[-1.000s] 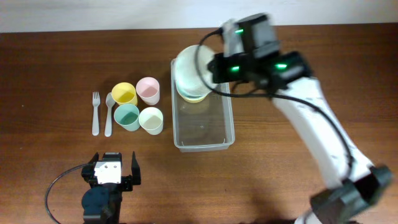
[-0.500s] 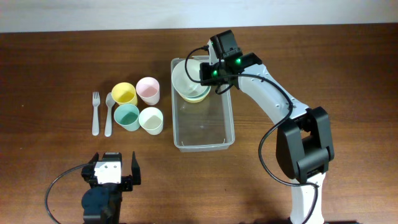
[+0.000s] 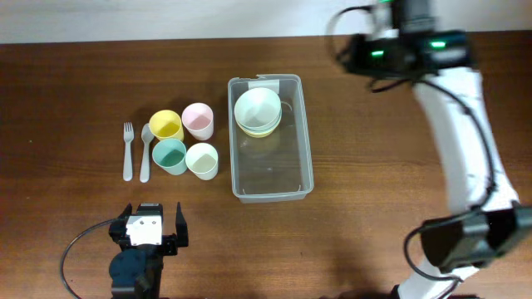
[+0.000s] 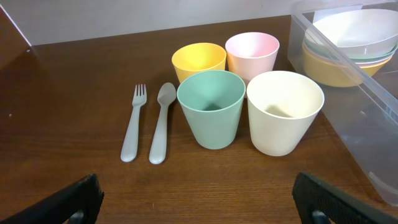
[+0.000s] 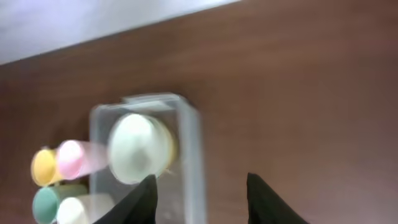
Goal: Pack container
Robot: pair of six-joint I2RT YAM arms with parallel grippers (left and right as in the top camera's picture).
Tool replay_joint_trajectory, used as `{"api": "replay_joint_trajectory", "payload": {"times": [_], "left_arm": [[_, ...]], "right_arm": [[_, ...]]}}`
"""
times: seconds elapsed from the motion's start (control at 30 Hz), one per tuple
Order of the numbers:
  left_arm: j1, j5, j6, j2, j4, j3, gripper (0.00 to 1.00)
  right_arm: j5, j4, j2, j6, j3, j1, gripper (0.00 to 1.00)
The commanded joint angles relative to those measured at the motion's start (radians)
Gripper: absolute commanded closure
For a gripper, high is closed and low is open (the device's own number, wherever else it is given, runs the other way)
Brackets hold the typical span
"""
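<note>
The clear container (image 3: pixel 291 170) lies mid-table with a stack of pastel bowls (image 3: pixel 257 110) in its far end. It also shows in the left wrist view (image 4: pixel 367 124) and, blurred, in the right wrist view (image 5: pixel 193 143). Four cups stand left of it: yellow (image 3: pixel 165 125), pink (image 3: pixel 198 120), teal (image 3: pixel 169 155) and cream (image 3: pixel 202 160). A fork (image 3: pixel 128 151) and a spoon (image 3: pixel 145 153) lie further left. My right gripper (image 5: pixel 200 190) is open and empty, high above the table's back right. My left gripper (image 4: pixel 199 208) is open and empty near the front edge.
The brown wooden table runs to a pale wall at the back. My right arm (image 3: pixel 453 124) stretches along the right side. Bare wood lies right of the container and between the cups and my left gripper.
My right gripper let go of the top bowl of the stack in the container, then swung away to the back right. The left arm has not moved.
</note>
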Motion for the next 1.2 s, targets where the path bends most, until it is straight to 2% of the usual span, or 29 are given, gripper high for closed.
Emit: {"api": "replay_joint_trajectory", "payload": {"times": [0.0,0.1,0.3,0.47,0.53,0.77,1.0,1.17], "left_arm": [[-0.001,0.011,0.016,-0.005,0.003,-0.008,0.0],[-0.001,0.011,0.016,-0.005,0.003,-0.008,0.0],[-0.001,0.011,0.016,-0.005,0.003,-0.008,0.0],[-0.001,0.011,0.016,-0.005,0.003,-0.008,0.0],[-0.001,0.011,0.016,-0.005,0.003,-0.008,0.0],[-0.001,0.011,0.016,-0.005,0.003,-0.008,0.0],[-0.001,0.011,0.016,-0.005,0.003,-0.008,0.0],[-0.001,0.011,0.016,-0.005,0.003,-0.008,0.0]], "right_arm": [[-0.022,-0.07,0.024,-0.031,-0.006,-0.072,0.59],[-0.149,-0.093,0.04,-0.116,-0.01,-0.067,0.6],[-0.152,-0.044,0.094,-0.166,-0.012,0.118,0.96],[-0.072,0.056,0.225,-0.164,-0.012,0.288,0.96],[-0.02,0.088,0.305,-0.115,-0.012,0.333,0.96],[-0.013,0.095,0.454,-0.086,-0.012,0.342,0.96],[-0.013,0.108,0.406,-0.135,0.004,0.338,0.96],[-0.013,0.084,0.227,-0.142,0.017,0.295,0.96]]}}
